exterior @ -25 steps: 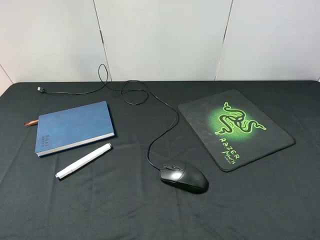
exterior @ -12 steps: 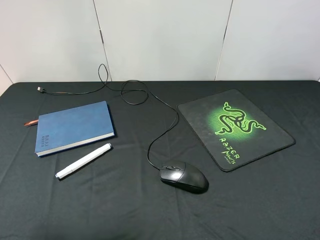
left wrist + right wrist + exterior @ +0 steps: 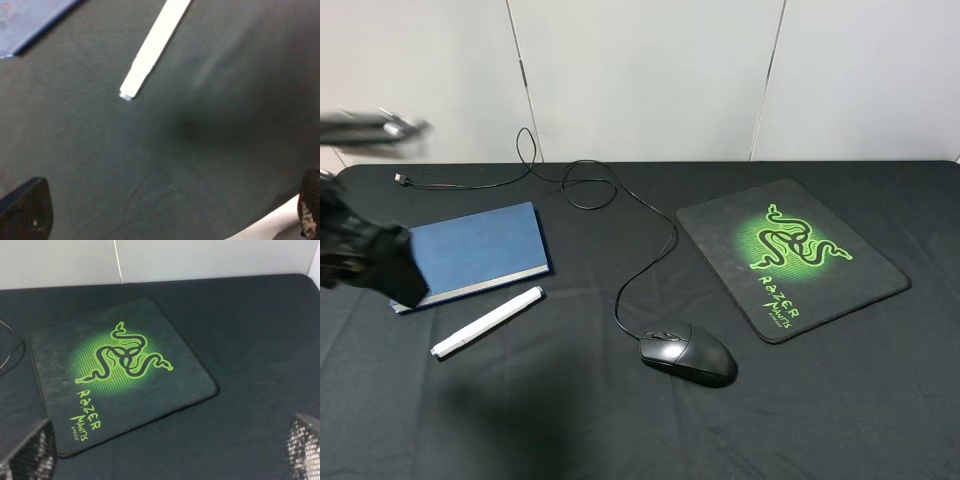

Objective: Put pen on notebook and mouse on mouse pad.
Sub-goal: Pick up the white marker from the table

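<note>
The white pen [image 3: 488, 322] lies on the black cloth just in front of the blue notebook [image 3: 475, 250]. The black mouse [image 3: 687, 353] rests left of the mouse pad [image 3: 790, 255], off its green snake logo. My left arm shows as a dark blur [image 3: 360, 255] over the notebook's left end. In the left wrist view the left gripper [image 3: 167, 215] is open above the cloth, with the pen [image 3: 155, 45] and a notebook corner [image 3: 30, 20] beyond it. The right gripper [image 3: 165, 450] is open, hanging short of the mouse pad [image 3: 120, 370]. It is out of the exterior view.
The mouse's thin cable [image 3: 640, 270] curls back across the table to a plug [image 3: 400, 180] near the far left edge. White wall panels stand behind the table. Black cloth covers the whole tabletop.
The left arm has swept into the exterior view from the left, motion-blurred, and now covers the notebook's left end. Pen, mouse, notebook and pad have not moved.
</note>
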`<state>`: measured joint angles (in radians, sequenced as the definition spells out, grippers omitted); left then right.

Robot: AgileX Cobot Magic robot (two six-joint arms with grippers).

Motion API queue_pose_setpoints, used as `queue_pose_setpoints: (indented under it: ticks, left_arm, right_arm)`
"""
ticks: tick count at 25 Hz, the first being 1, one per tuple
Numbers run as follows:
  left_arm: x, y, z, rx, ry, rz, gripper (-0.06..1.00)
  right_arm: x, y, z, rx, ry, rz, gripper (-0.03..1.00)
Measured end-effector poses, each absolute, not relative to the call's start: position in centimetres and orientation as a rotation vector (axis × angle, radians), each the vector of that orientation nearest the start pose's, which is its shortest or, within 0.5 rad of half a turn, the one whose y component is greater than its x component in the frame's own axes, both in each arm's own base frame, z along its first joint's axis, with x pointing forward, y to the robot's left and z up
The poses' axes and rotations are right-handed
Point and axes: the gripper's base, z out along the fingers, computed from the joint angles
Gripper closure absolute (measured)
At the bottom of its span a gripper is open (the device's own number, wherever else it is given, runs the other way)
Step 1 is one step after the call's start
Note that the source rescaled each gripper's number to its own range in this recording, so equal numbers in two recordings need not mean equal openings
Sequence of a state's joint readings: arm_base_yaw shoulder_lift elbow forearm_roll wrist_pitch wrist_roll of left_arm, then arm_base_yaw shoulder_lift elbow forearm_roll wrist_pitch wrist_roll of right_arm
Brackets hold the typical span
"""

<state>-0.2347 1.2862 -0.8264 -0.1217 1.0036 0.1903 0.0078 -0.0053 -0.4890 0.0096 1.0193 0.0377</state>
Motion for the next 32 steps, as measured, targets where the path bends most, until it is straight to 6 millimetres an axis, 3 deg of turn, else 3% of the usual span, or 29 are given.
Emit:
queue_pose_setpoints:
  ticks: [7, 15, 23, 32]
  left_arm:
    - [23.7, -8.5, 19.4, 0.678, 2.964, -0.142, -0.03]
    - [24.9, -11.0, 14.9, 0.863, 2.955, -0.105, -0.03]
    - [25.6, -12.4, 12.6, 0.984, 2.874, -0.096, -0.02]
    - [25.9, -12.5, 10.7, 1.038, 2.84, -0.083, -0.02]
  right_arm:
    - [-0.3, 0.1, 27.8, 0.03, 2.009, 0.04, -0.03]
    - [-0.3, 0.1, 27.8, 0.03, 2.009, 0.04, -0.03]
    - [-0.3, 0.1, 27.8, 0.03, 2.009, 0.04, -0.03]
    - [-0.3, 0.1, 27.8, 0.03, 2.009, 0.04, -0.03]
